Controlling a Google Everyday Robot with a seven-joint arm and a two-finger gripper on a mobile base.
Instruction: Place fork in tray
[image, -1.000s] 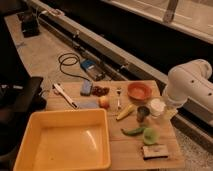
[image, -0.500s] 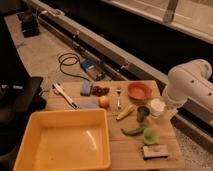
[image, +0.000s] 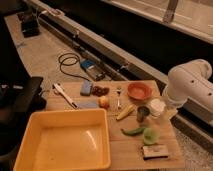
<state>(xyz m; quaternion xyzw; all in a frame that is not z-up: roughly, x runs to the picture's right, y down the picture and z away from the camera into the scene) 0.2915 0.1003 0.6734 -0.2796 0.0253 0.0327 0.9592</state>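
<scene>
Lying near the tabletop's far edge, the small slim silver metal fork (image: 119, 96) sits outside the large square yellow plastic tray (image: 29, 131) at the near-left corner. The gripper (image: 158, 107) hangs by the right edge; its grip I cannot tell. Pickup and carry both remain, I'd say.
</scene>
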